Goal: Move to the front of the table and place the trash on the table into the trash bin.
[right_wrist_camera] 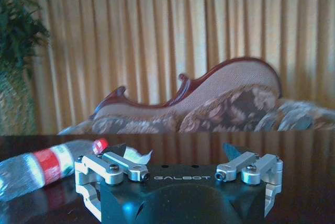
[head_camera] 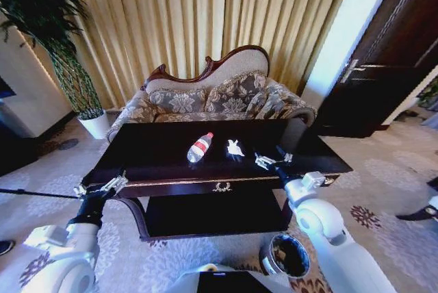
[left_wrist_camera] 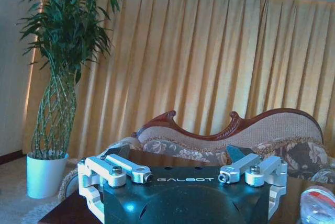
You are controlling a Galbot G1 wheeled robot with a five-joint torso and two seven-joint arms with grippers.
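Right tool (head_camera: 272, 159) over table (head_camera: 150, 153), bottle (head_camera: 200, 147) lying (cap toward sofa (head_camera: 226, 94))

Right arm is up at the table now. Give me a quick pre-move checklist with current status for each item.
1. Robot in front of the table: ok, its front edge is right ahead.
2. Right tool over the tabletop near the trash: ok, fingers open, nothing held.
3. Paper wad reachable: ok, it lies just beyond the right tool.
4. Bottle position: ok, lying on its side mid-table, beside the wad.
5. Second paper wad: cannot tell, one wad is visible.
6. Trash bin accessible: ok, upright on the carpet beside the right arm.
7. Left tool: ok, open, at the table's left front corner.
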